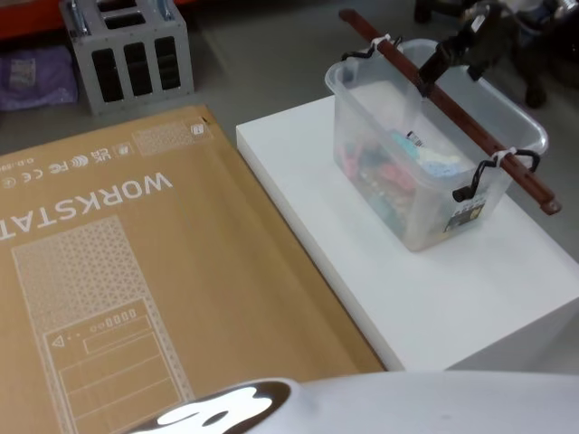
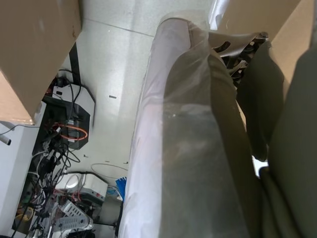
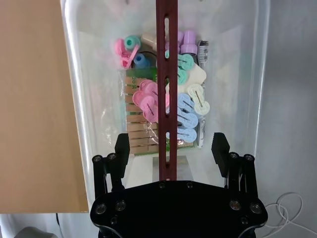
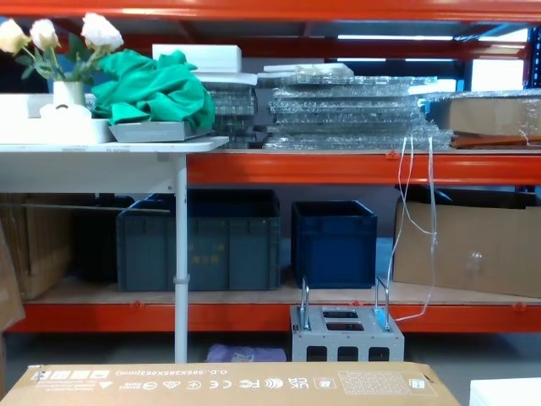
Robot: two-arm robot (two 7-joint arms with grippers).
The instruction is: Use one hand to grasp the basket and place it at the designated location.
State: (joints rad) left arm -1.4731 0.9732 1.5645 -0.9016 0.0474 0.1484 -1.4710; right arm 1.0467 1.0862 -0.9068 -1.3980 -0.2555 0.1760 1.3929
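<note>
1. The right gripper (image 3: pixel 171 144) hangs spread above the basket (image 1: pixel 434 163), one finger either side of the bar handle (image 3: pixel 167 79), touching nothing.
2. The basket sits on the white platform (image 1: pixel 362 262) beneath the pincer.
3. Risk, I judge: gripped off-centre, the loaded tub could tilt and spill the pegs (image 3: pixel 183 116).
4. The left gripper's state cannot be told.

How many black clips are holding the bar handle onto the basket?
2. One black clip sits at the far end of the bar handle, one black clip at the near end, each hooked on the basket rim. The right gripper is at the bar and may hide another.
</note>
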